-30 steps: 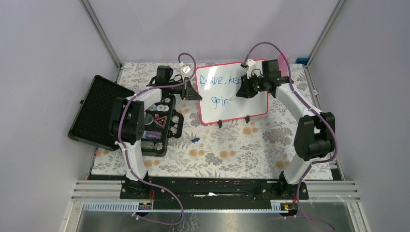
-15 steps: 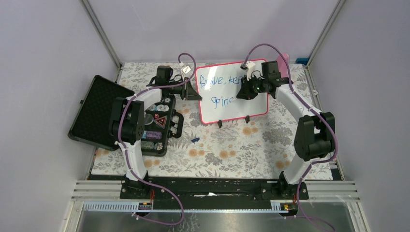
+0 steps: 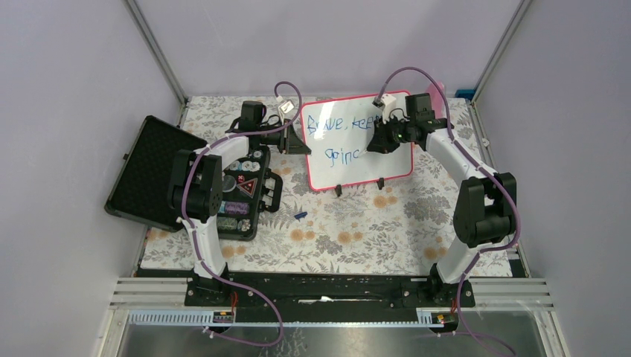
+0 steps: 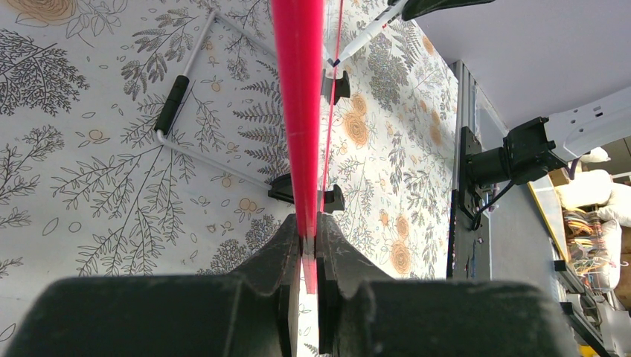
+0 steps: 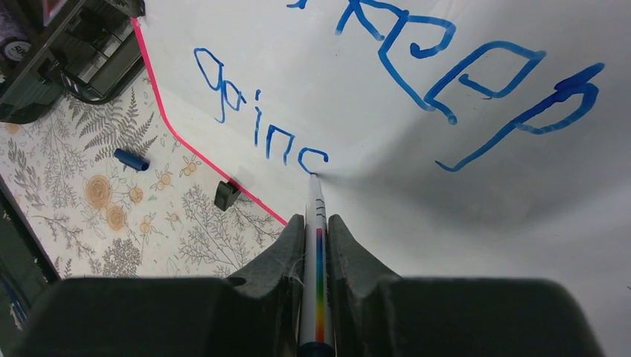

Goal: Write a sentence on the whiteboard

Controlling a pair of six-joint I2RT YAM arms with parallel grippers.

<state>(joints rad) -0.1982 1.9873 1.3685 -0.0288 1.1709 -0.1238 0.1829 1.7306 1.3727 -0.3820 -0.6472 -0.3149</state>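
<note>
Right wrist view shows the right pincer (image 5: 316, 222) closed on the marker (image 5: 315, 197), its tip having just added a curve after "goin" in the sentence (image 3: 336, 125) on the whiteboard (image 5: 484, 193), which stands at the bench's (image 3: 335, 230) rear with the left pincer (image 4: 311, 227) clamped on its frame, so the writing seems nearly done.

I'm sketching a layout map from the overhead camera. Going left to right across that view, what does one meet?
Open black case lid → case tray → left hand → whiteboard → small blue object at the far right corner. The right hand and its marker overlap the whiteboard, so they are left out.
</note>
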